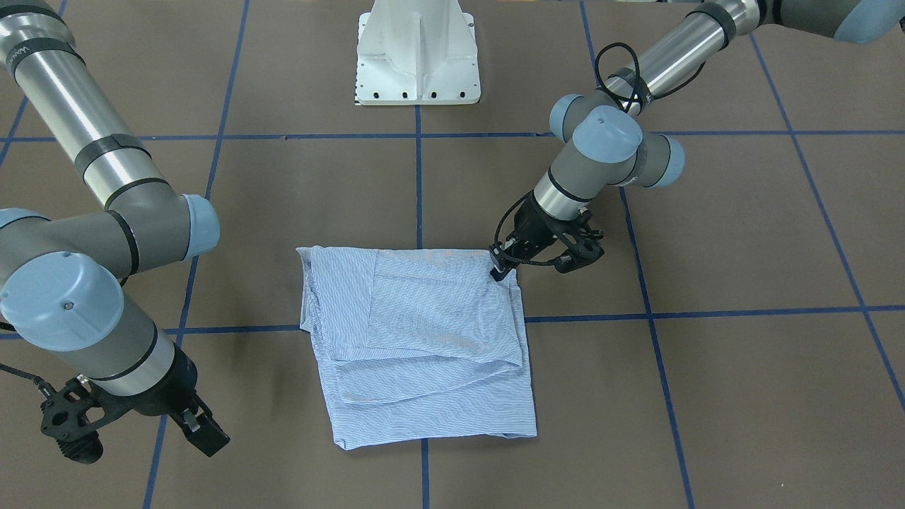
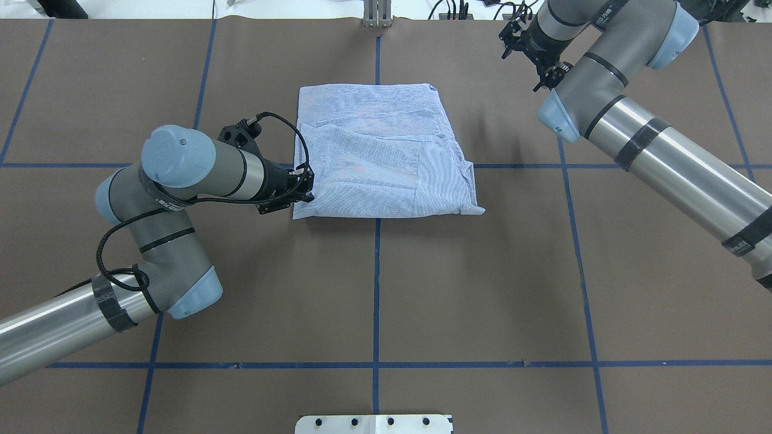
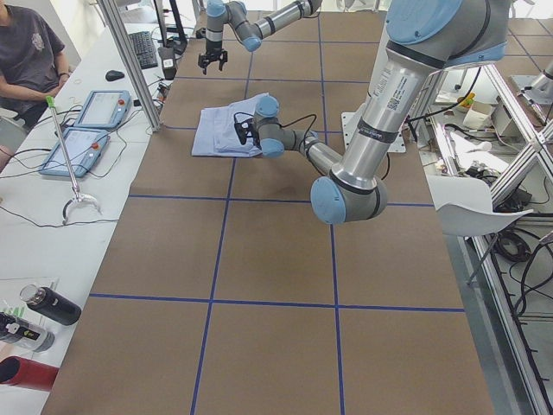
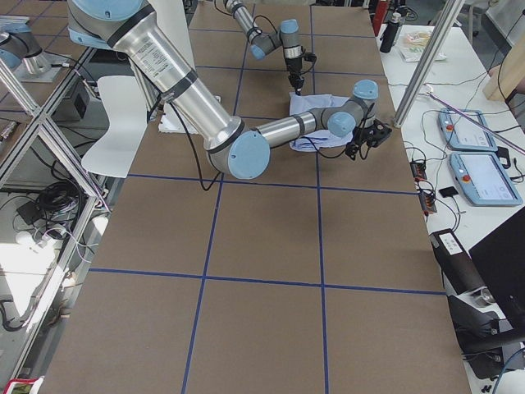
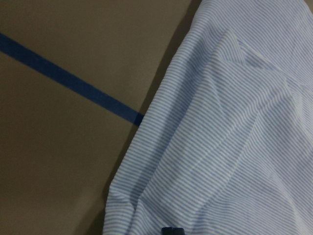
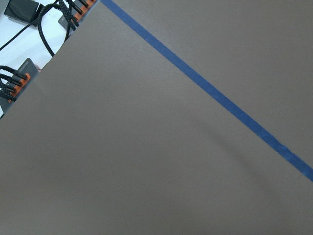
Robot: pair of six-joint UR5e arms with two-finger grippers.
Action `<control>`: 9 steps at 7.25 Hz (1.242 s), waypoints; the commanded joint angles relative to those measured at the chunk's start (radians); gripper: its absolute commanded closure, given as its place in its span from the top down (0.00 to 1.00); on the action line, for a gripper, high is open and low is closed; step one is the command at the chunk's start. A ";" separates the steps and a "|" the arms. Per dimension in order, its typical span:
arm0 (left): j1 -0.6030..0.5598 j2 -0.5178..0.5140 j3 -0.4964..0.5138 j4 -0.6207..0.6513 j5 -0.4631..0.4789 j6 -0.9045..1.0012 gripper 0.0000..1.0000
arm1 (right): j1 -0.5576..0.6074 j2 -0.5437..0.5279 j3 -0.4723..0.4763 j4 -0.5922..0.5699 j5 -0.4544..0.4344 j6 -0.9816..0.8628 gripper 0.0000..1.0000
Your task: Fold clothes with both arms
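Note:
The light blue-and-white striped shirt [image 1: 424,339] lies folded into a rough rectangle at the table's middle [image 2: 380,150]. My left gripper [image 1: 500,272] is down at the shirt's corner nearest the robot on its left side [image 2: 306,188]. It looks shut on the cloth there. In the left wrist view a black fingertip [image 5: 171,230] sits on the puckered striped fabric [image 5: 234,137] at the bottom edge. My right gripper [image 1: 208,435] hangs above bare table well off the shirt's far right side [image 2: 534,57]. It holds nothing and looks open. Its wrist view shows mostly table.
The white pedestal base [image 1: 417,56] stands at the robot's side of the table. Blue tape lines [image 2: 377,289] grid the brown surface. A seated person [image 3: 26,52], tablets [image 3: 86,130] and bottles [image 3: 47,304] are on the side bench beyond the far edge. Cables [image 6: 14,83] lie there too.

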 commanded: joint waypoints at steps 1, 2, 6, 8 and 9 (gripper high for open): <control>-0.016 0.013 -0.101 0.085 -0.027 0.031 0.00 | 0.002 -0.009 0.039 -0.044 0.008 -0.002 1.00; -0.065 0.016 -0.179 0.155 -0.055 0.107 0.00 | 0.011 -0.068 0.118 -0.058 0.011 -0.011 1.00; -0.220 0.227 -0.483 0.297 -0.117 0.572 0.00 | 0.180 -0.347 0.337 -0.092 0.154 -0.393 1.00; -0.352 0.338 -0.501 0.298 -0.182 0.887 0.00 | 0.253 -0.563 0.468 -0.092 0.189 -0.684 1.00; -0.431 0.384 -0.498 0.303 -0.226 1.037 0.00 | 0.293 -0.645 0.495 -0.094 0.209 -0.845 1.00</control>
